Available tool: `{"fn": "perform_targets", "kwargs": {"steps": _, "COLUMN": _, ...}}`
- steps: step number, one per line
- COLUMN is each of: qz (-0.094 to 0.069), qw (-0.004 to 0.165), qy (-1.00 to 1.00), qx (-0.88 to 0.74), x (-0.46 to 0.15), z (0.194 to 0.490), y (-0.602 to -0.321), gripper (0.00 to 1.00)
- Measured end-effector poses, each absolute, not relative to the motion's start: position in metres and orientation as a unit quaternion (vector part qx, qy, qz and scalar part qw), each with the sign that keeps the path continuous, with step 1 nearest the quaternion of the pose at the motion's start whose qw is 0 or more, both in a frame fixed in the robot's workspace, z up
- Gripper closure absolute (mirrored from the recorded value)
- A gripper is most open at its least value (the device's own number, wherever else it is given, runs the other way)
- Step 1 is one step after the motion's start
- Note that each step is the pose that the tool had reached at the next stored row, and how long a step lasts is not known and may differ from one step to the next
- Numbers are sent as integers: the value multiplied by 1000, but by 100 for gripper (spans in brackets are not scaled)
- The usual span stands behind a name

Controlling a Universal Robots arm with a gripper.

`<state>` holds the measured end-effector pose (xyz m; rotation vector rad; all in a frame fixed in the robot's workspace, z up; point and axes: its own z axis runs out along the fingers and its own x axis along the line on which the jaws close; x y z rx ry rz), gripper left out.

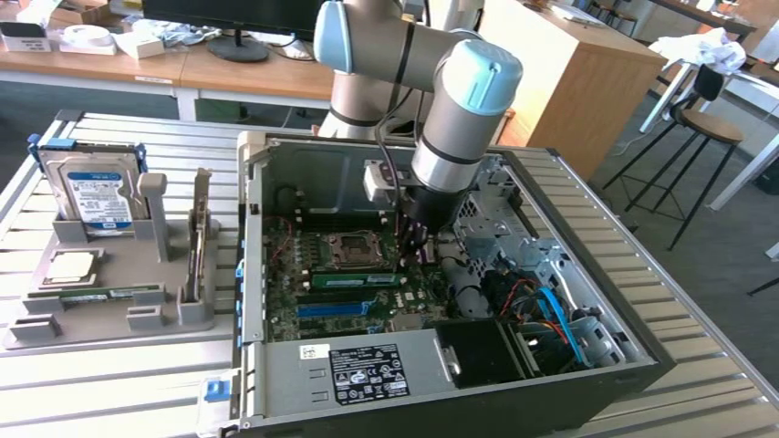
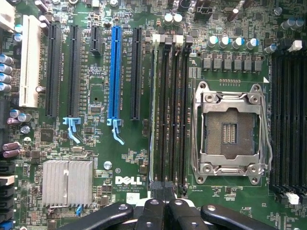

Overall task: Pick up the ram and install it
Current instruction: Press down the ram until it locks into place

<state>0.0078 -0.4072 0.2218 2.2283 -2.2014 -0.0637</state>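
Note:
A green ram stick (image 1: 353, 278) sits along a memory slot on the motherboard (image 1: 319, 315) inside the open computer case. In the wrist view it appears edge-on as a thin pale line (image 2: 153, 110) in the slot nearest the blue connector. My gripper (image 1: 415, 248) reaches down into the case at one end of that stick. Its black fingers (image 2: 156, 208) are pressed together, with the tips (image 2: 163, 190) right over the end of the slot bank. I cannot tell whether they touch the stick. A second green stick (image 1: 104, 294) lies in the grey holder on the exterior view's left.
The grey holder (image 1: 109, 324) also carries a hard drive (image 1: 100, 196) and a square processor chip (image 1: 71, 266). The empty processor socket (image 2: 230, 129) lies beside the slots. Case walls (image 1: 250, 274), cables (image 1: 554, 310) and a drive cage (image 1: 499, 214) crowd the arm.

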Motion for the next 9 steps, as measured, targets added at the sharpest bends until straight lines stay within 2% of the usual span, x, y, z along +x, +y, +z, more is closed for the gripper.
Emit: {"fn": "perform_targets", "kwargs": {"steps": 9, "qz": -20, "qw": 4, "qy": -703, "qx": 711, "x": 8, "z": 220, "y": -407, "gripper": 90}}
